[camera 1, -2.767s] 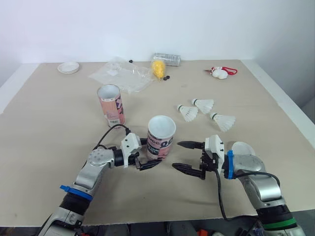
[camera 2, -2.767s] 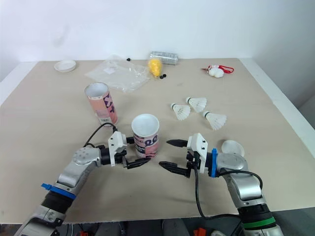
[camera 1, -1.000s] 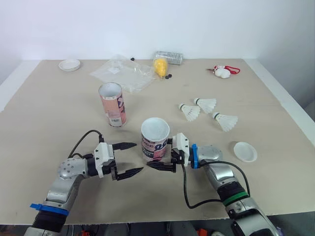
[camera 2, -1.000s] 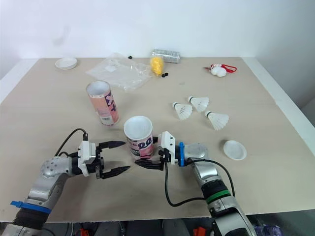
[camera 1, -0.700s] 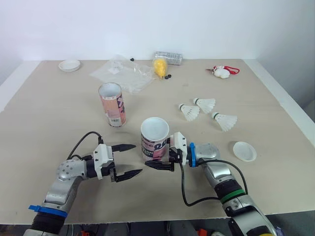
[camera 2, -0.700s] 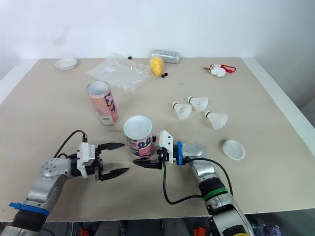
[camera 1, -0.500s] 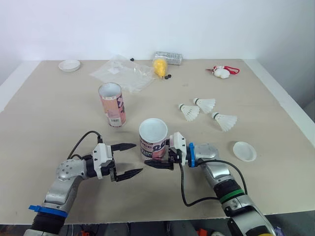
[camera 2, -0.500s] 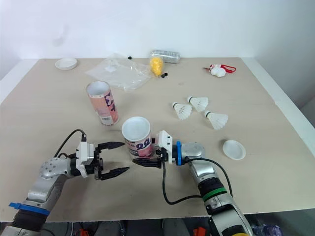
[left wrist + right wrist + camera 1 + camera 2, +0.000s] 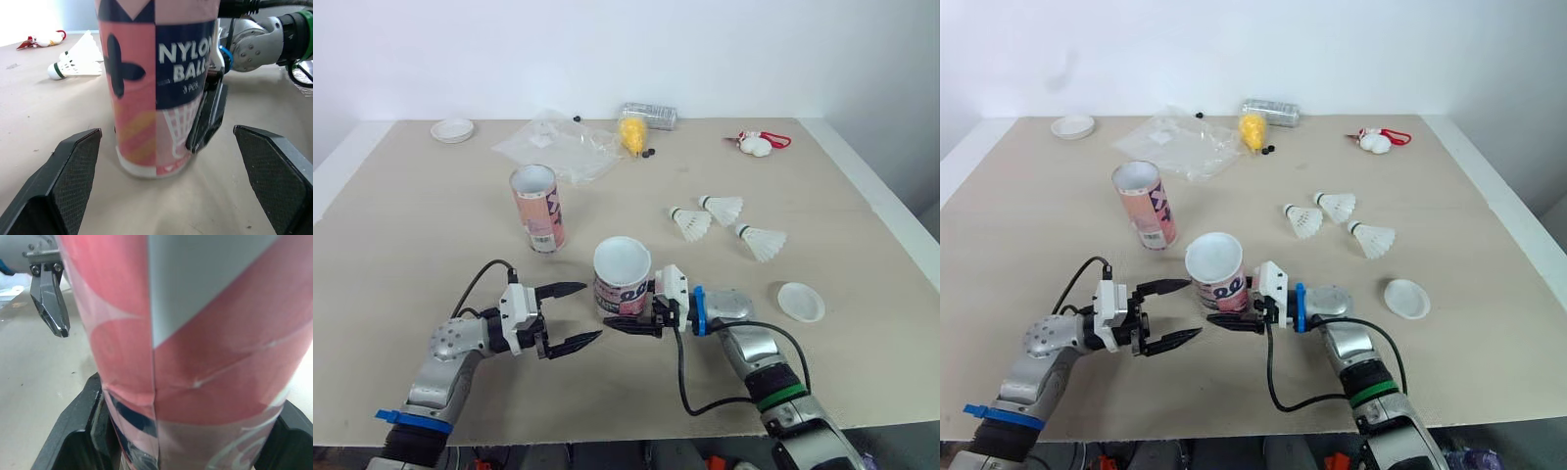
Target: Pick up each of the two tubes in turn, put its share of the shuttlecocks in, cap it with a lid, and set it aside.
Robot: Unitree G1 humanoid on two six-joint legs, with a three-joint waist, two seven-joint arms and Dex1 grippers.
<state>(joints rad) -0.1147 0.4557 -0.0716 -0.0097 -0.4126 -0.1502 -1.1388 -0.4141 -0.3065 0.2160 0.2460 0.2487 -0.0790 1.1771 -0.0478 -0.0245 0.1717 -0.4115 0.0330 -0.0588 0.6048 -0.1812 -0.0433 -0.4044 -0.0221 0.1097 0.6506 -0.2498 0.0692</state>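
Observation:
A pink and navy tube (image 9: 623, 279) stands upright, mouth open, near the table's front. My right gripper (image 9: 621, 317) is shut on the tube's base, a black finger (image 9: 78, 440) on either side. My left gripper (image 9: 566, 316) is open just left of the tube (image 9: 156, 83), not touching it. A second pink tube (image 9: 536, 208) stands farther back on the left. Three white shuttlecocks (image 9: 688, 223), (image 9: 719, 208), (image 9: 761, 240) lie at the right. One white lid (image 9: 801, 301) lies right of my right arm. Another lid (image 9: 452, 129) sits at the far left corner.
A clear plastic bag (image 9: 553, 147), a yellow object (image 9: 629, 132) and a clear wrapped packet (image 9: 646, 116) lie along the table's far side. A red and white trinket (image 9: 759, 144) is at the far right. The table edge (image 9: 862, 201) runs down the right.
Since the earliest frames my left gripper has backed off left from the near tube, and my right gripper has closed on its base. Lately the tube has only shifted slightly.

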